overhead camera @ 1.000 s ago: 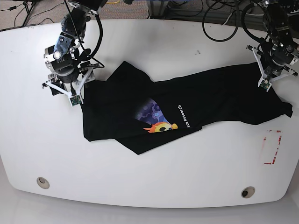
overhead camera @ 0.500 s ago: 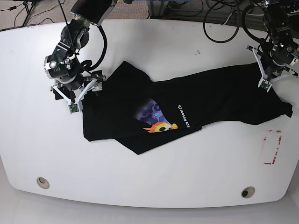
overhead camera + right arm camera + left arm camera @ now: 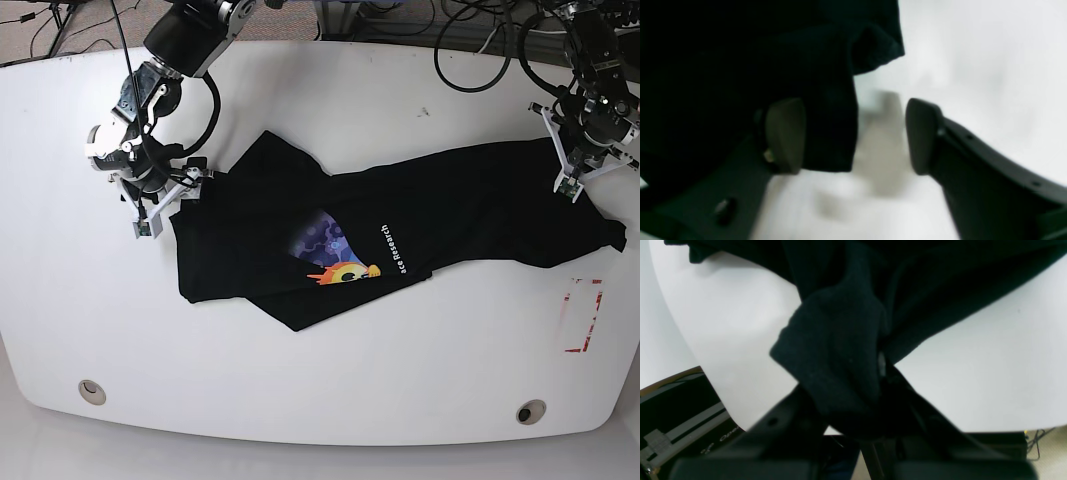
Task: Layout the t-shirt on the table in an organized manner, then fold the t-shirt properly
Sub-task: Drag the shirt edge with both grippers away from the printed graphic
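Note:
The black t-shirt [image 3: 400,225] lies rumpled across the white table [image 3: 330,90], its blue-orange print [image 3: 335,255] facing up. At the shirt's far right end my left gripper [image 3: 585,165] is shut on a bunch of the cloth, which covers the jaws in the left wrist view [image 3: 880,366]. My right gripper [image 3: 165,200] is at the shirt's upper left corner. In the right wrist view it [image 3: 855,133] stands open, with the shirt's edge [image 3: 830,126] hanging between the two fingers, close to one pad [image 3: 786,133] and apart from the other.
A red tape rectangle [image 3: 582,315] marks the table at the right, below the shirt's end. Two round grommet holes [image 3: 92,390] [image 3: 531,411] sit near the front edge. Cables [image 3: 470,40] lie behind the table's back edge.
My right gripper has shifted up and to the left and turned at the shirt's corner, and its jaws have opened wider around the cloth edge. The left arm has not moved.

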### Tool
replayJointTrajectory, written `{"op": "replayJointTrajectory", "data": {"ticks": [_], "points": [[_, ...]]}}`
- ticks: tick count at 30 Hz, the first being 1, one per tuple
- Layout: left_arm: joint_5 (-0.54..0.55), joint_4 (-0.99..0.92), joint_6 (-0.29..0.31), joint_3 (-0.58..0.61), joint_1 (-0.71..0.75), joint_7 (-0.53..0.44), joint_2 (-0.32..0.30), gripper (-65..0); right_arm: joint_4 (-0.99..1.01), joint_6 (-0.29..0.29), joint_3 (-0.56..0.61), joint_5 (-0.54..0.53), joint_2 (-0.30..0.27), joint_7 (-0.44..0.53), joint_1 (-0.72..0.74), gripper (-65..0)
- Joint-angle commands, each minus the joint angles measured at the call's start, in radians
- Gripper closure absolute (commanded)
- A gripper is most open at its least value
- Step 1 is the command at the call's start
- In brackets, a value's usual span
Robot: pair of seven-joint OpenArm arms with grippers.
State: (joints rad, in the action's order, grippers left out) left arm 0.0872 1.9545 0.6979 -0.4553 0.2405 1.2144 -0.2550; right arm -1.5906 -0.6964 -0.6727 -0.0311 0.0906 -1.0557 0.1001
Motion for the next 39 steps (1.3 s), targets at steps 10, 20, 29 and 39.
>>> {"op": "replayJointTrajectory", "data": {"ticks": [10,20,29,39], "points": [[0.0,0.021,0.0,-0.001,-0.062,-0.008,-0.023,0.0,-0.055,-0.002,0.005,-0.019,0.022,0.009,0.0,-2.7],[0.001,0.026,0.0,-0.017,-0.111,-0.005,-0.023,0.0,-0.376,-0.002,0.026,-0.02,0.022,-0.136,-0.095,0.0],[0.001,0.039,0.0,-0.027,-0.108,0.021,-0.023,0.0,-0.449,-0.002,-0.017,-0.086,0.01,-0.283,-0.176,0.0],[-0.005,0.038,0.0,-0.029,0.004,0.115,-0.059,0.0,-0.449,-0.002,-0.077,-0.198,-0.004,-0.291,-0.308,0.0]]}}
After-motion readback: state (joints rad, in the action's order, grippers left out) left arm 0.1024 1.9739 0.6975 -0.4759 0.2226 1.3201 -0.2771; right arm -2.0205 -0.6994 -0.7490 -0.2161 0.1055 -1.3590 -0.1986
